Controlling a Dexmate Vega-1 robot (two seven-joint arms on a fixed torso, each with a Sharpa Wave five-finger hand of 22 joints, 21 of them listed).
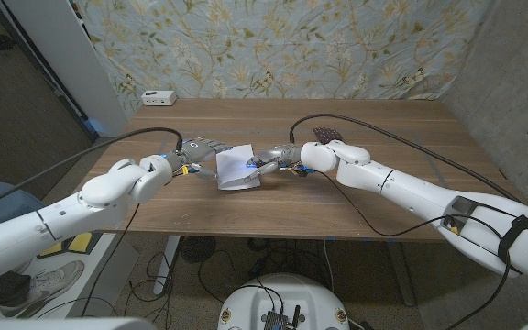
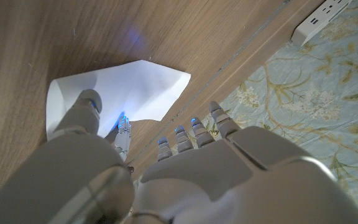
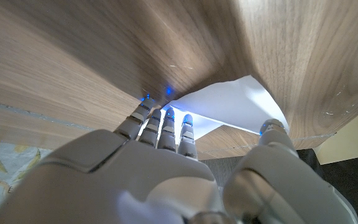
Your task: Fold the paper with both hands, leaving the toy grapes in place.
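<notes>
Both hands on the white paper (image 1: 237,169) at frame centre
Left hand (image 1: 200,150) and right hand (image 1: 278,159) each pinch an edge; toy grapes (image 1: 328,135) upper right on the tabletop (image 1: 365,202).

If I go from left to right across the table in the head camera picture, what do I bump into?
Left hand → paper → right hand → toy grapes.

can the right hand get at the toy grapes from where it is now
Probably yes. The right hand is busy at the paper, but the toy grapes lie just behind its wrist on bare table, with nothing between them.
</notes>
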